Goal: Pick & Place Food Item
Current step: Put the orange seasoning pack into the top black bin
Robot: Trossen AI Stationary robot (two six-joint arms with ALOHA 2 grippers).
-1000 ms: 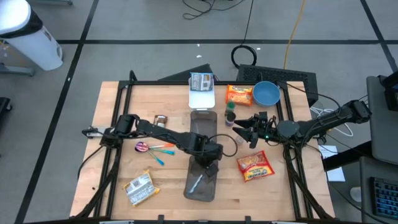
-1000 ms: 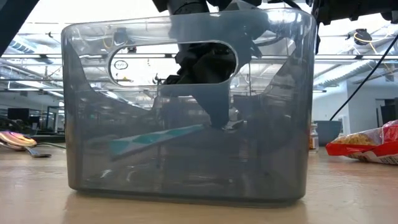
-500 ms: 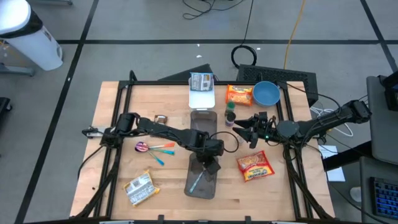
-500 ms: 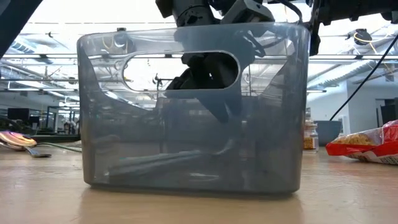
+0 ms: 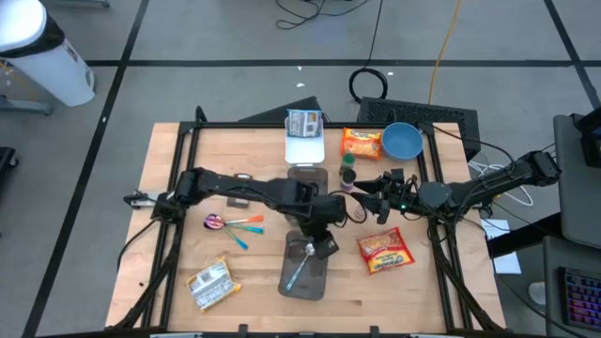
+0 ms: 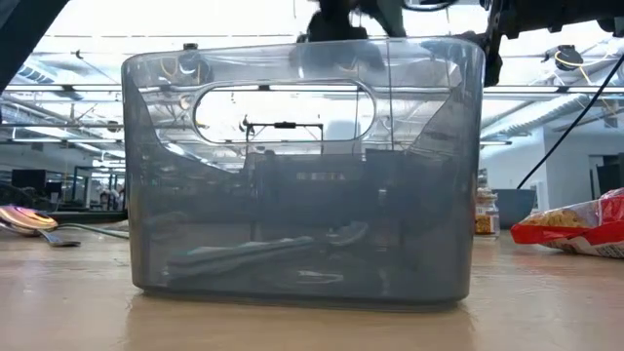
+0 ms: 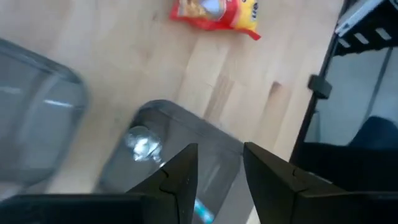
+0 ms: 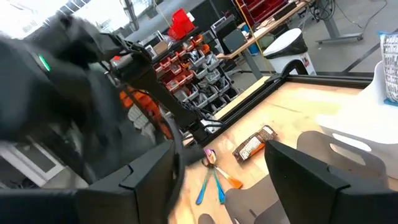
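Note:
A teal-handled spoon (image 5: 299, 268) lies flat on the floor of a grey see-through bin (image 5: 306, 286) near the table's front; the low view shows the spoon (image 6: 263, 252) resting along the bin's bottom. My left gripper (image 5: 324, 247) hangs open above that bin, touching nothing; between its fingers (image 7: 221, 177) I look down on the spoon's handle. A red and yellow snack packet (image 5: 385, 251) lies right of the bin. My right gripper (image 5: 369, 192) waits open, held level above the table's right half, its fingers wide apart (image 8: 217, 186).
A second grey bin (image 5: 306, 180) stands just beyond the first. At the far edge are a white tray (image 5: 305, 143), an orange packet (image 5: 361, 143) and a blue bowl (image 5: 402, 141). A small bottle (image 5: 348, 175), coloured spoons (image 5: 235, 225), a silver packet (image 5: 208, 284) and a brown bar (image 5: 242, 179) also lie about.
My left gripper has let go of the spoon and risen straight up out of the bin. The spoon, held slanting with its bowl end up a second ago, has dropped and now lies flat on the bin's floor. The bin shifted slightly.

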